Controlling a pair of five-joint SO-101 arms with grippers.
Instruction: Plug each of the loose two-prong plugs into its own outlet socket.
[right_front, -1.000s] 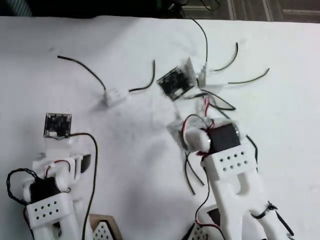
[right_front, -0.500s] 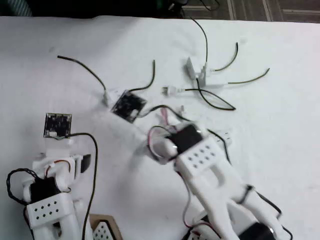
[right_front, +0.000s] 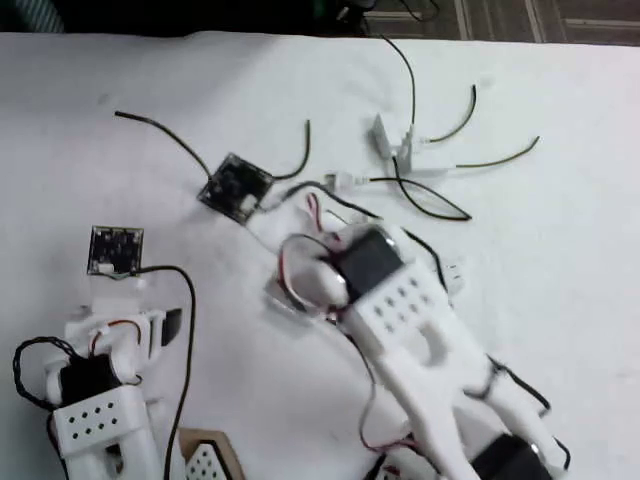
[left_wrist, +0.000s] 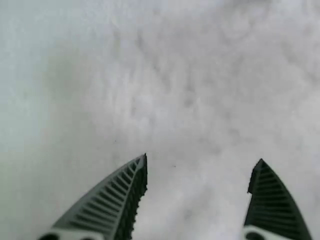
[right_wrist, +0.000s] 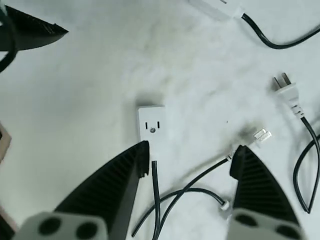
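We see the right pincer (right_wrist: 192, 146) spread open above a white outlet socket (right_wrist: 151, 124) (a loose plug (right_wrist: 286, 87) lies nearby); the left pincer (left_wrist: 202, 157) gapes over the desk (left_wrist: 150, 75).

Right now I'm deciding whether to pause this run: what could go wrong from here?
The open right gripper straddles black cords beside the socket; closing may pinch a cord instead. The loose plug lies apart from the socket, so dragged cords could shift it farther off.

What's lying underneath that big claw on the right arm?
Under the open right gripper, near one fingertip, lies a white outlet socket on the table, its black cord trailing off. In the high view the arm covers it.
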